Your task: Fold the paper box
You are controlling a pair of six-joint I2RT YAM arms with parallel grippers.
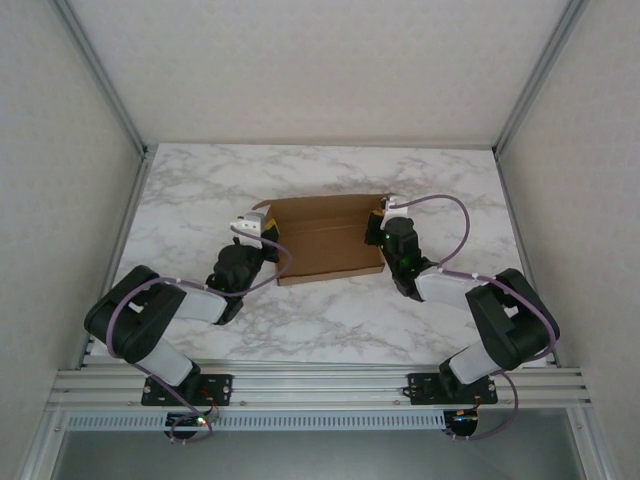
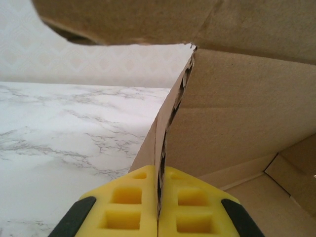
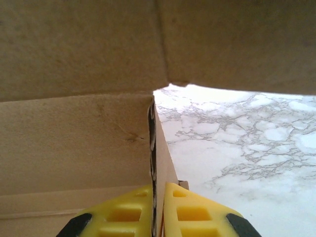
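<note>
— Where does the paper box sit?

— Mid-surface, between the two arms. Its long axis runs left to right, so each short end faces one arm.

— And the jaws?

— Both are narrow and pinch cardboard. The left jaws grip the left end wall, whose edge runs down between the yellow pads in the left wrist view. The right jaws grip the right end wall in the same manner.

— Which arm is nearer?

— Neither, since each has its own end. From each grip the box floor lies inward, toward the other arm.

— So what does the next move turn on?

— On that left-right axis, I'd judge. With both ends held, the arms must work evenly or the sheet will skew. A cardboard panel overhangs both wrist cameras, and I cannot tell which flap it is.
</note>
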